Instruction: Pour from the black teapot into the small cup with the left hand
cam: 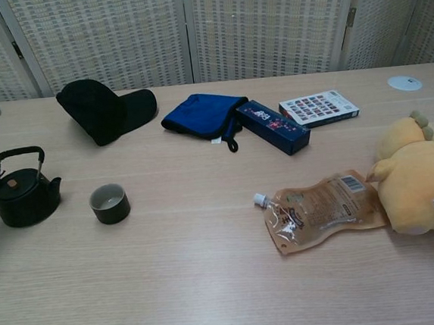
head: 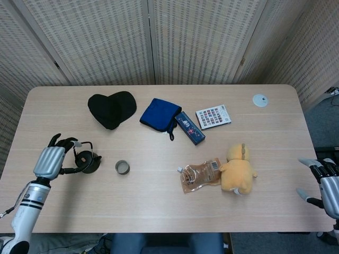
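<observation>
Chest view: black teapot (cam: 22, 198) spout toward small cup (cam: 109, 203)

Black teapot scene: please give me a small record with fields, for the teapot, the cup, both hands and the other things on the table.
teapot: black teapot upright on the table, handle up
cup: small cup upright, to the right of the teapot, apart from it
left hand: left hand beside the teapot, fingers spread, not holding it
right hand: right hand at the table's right edge, holding nothing
pour: not yet begun
other things: black cap, blue cloth, snack pouch, yellow plush toy
</observation>
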Robot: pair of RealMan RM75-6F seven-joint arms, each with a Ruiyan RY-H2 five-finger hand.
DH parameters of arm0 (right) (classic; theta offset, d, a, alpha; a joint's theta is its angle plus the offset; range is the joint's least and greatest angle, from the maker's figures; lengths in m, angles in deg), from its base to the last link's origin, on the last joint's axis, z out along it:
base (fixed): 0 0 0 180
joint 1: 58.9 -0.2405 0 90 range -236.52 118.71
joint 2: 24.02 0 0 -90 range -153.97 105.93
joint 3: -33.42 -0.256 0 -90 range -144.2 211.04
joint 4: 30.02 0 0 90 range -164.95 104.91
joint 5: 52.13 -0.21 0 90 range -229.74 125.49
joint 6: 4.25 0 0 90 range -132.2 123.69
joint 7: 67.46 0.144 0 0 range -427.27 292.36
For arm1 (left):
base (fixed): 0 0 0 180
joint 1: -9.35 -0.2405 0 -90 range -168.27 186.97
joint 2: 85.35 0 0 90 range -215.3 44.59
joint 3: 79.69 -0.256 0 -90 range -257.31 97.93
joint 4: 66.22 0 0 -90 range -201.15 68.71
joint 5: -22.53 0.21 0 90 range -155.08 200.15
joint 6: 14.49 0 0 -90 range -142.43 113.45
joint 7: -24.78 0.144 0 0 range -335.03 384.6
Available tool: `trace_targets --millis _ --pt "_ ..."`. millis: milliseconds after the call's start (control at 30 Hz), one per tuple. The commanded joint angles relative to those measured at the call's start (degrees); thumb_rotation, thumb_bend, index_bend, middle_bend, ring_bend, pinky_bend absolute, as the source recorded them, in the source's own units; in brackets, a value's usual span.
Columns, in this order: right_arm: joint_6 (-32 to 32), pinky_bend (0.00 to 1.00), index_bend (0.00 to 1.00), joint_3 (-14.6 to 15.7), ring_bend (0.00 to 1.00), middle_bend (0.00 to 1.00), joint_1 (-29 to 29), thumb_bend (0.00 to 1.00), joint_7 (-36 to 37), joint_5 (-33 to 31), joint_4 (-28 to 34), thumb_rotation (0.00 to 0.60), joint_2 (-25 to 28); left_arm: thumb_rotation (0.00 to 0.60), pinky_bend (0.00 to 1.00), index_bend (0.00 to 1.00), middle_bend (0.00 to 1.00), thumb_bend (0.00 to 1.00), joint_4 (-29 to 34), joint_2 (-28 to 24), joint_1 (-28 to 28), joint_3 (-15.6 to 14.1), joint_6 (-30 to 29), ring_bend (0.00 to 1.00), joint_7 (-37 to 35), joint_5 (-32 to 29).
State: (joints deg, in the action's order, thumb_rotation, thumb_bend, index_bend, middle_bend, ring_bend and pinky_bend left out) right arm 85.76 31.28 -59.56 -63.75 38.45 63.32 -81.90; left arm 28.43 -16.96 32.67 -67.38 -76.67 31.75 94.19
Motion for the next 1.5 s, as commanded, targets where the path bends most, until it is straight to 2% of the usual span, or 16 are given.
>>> trace_targets --millis 33,100,300,533,867,1500 --pt "-0.21 0.26 0.24 -0.04 0.23 0.29 -0.09 0.11 -0.02 -0.12 -0.06 0.600 -0.01 0.235 0.00 0.33 0.23 0.13 -3.43 1.72 2.88 1.19 2.97 0.23 0.73 -3.30" --pt "-0.49 0.26 0.24 -0.09 0.23 0.29 -0.19 0.11 -0.01 -0.35 -0.14 0.600 0.02 0.218 0.00 0.33 0.23 0.13 -5.63 2.90 4.03 1.48 3.80 0.23 1.46 -4.63" --pt "-1.02 0.26 0.24 -0.22 0.23 0.29 -0.42 0.11 0.13 -0.73 -0.28 0.600 0.09 0.118 0.00 0.33 0.23 0.11 -12.16 6.17 7.36 1.90 7.46 0.23 4.47 -10.01" --pt "-1.02 0.26 0.24 -0.23 0.23 0.29 -0.13 0.11 0.47 -1.38 -0.72 0.600 0.09 0.007 0.00 0.32 0.23 0.07 -17.39 8.74 10.42 1.19 11.28 0.23 9.61 -16.63" --pt "-1.29 0.26 0.24 -0.22 0.23 0.29 0.04 0.11 0.92 -1.91 -1.35 0.600 -0.09 0.000 0.00 0.32 0.24 0.06 -22.92 11.86 12.93 -0.59 14.36 0.23 14.12 -22.93" --pt "-1.92 0.26 0.24 -0.45 0.23 0.29 -0.02 0.11 1.96 -2.78 -2.76 0.600 -0.78 0.000 0.00 0.37 0.29 0.06 -26.10 14.24 14.29 -2.73 14.87 0.24 14.87 -23.02"
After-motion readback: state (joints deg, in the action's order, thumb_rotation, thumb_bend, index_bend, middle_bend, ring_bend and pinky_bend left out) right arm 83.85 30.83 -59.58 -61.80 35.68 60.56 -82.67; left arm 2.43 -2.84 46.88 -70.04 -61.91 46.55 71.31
